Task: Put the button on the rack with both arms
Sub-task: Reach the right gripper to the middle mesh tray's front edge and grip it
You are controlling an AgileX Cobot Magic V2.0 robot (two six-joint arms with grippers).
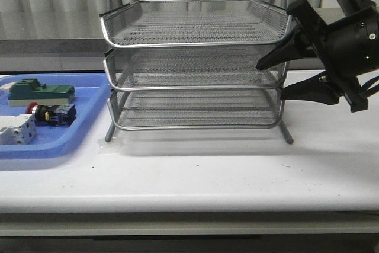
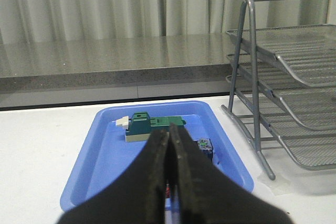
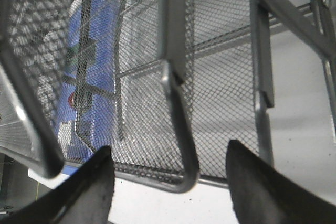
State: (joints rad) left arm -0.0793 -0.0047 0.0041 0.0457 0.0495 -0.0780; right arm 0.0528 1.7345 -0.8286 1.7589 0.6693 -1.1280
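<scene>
From where I sit, my left hand point(image 2: 169, 182) is nearest in its own wrist view, fingers pressed together with nothing between them, hanging over the near end of the blue tray point(image 2: 100, 166). It does not show in the front view at all. Taking the rack point(image 1: 195, 63) as my landmark: the tray lies on the white bench point(image 1: 195, 176) just left of the rack, and the button point(image 1: 42, 111) lies on its side inside that tray, red cap pointing away from the rack, blue-green block toward it. Beyond the button in the same tray sits a green block point(image 1: 41, 91), and nearer than it a white terminal block point(image 1: 18, 130).

My right hand point(image 1: 269, 78) is at the rack's right end, fingers spread wide and empty; one fingertip lies above the middle shelf's front rim, the other just below it. The right wrist view looks straight into the mesh and frame between those fingers.

I judge that we are at the very start: the button is untouched. Next I need to part the left fingers, bring them down over the button's black body and close, while the right steadies the rack
</scene>
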